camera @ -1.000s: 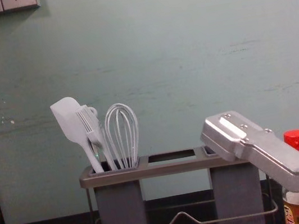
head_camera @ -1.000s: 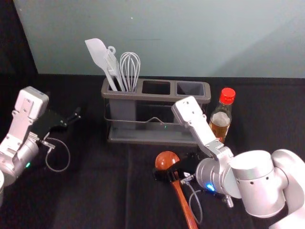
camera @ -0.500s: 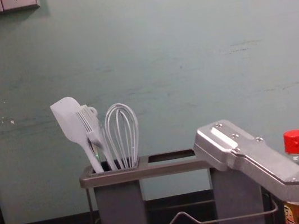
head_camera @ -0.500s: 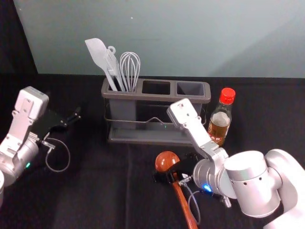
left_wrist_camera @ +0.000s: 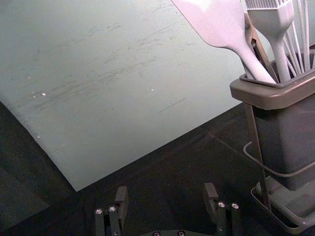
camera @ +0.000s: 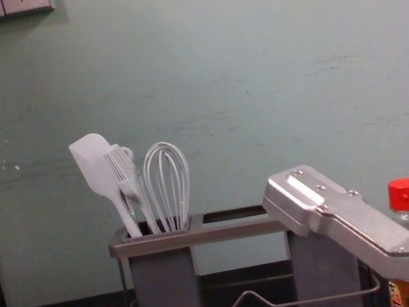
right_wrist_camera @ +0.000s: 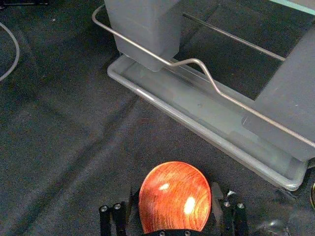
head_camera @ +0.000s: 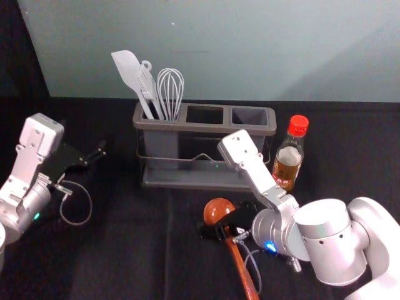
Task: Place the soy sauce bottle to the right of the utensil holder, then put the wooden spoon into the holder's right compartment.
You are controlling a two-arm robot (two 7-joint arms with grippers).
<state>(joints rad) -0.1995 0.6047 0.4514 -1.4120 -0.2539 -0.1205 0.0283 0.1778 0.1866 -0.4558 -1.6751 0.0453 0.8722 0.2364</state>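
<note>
R gripper [head_camera: 215,231] by holder [head_camera: 187,127], jaws wide astride glossy reddish wooden spoon [head_camera: 218,211], prob. no grip; L gripper [head_camera: 95,156] open, left.

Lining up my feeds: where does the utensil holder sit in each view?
Head view: utensil holder centre, left of the soy sauce bottle.
Chest view: low centre, partly behind the right arm.
Left wrist view: around the spatula's handle.
Right wrist view: beyond the wooden spoon.
Shared landmark: its wire rail.
</note>
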